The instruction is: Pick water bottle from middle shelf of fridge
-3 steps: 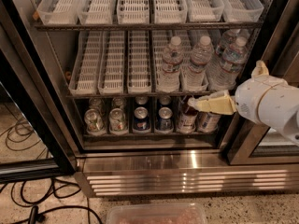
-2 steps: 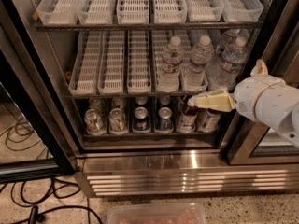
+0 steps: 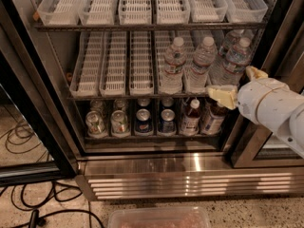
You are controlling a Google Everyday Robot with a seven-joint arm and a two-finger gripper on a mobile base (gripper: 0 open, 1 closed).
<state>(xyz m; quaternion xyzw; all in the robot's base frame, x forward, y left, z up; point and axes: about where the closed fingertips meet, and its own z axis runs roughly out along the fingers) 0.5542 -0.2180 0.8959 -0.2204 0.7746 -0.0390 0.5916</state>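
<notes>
— Water bottle (image 3: 236,61) picked yet?
— No. Stands upright at the right end of the middle shelf (image 3: 114,97), inside the fridge (image 3: 156,179), with neighbours (image 3: 202,63) of the same kind just to the left and one more behind
— And as to the gripper (image 3: 236,84)?
— Hangs in front of the open fridge, low and to the right of that water bottle, about level with the shelf's front edge. Looks near, though hard to judge how far out in depth
— Fingers (image 3: 221,95)?
— Spread apart, one pointing left along the shelf edge, the other upward beside the lower part of the water bottle. Holding nothing; no contact to be seen
— So how far along?
— Early, by the look of it. Approach mostly made, target seemingly within reach, no grasp yet. Left to do: rise a little and push in until the jaws stand either side of the ribbed body, close, lift clear of the shelf, then draw out without knocking the neighbours
</notes>
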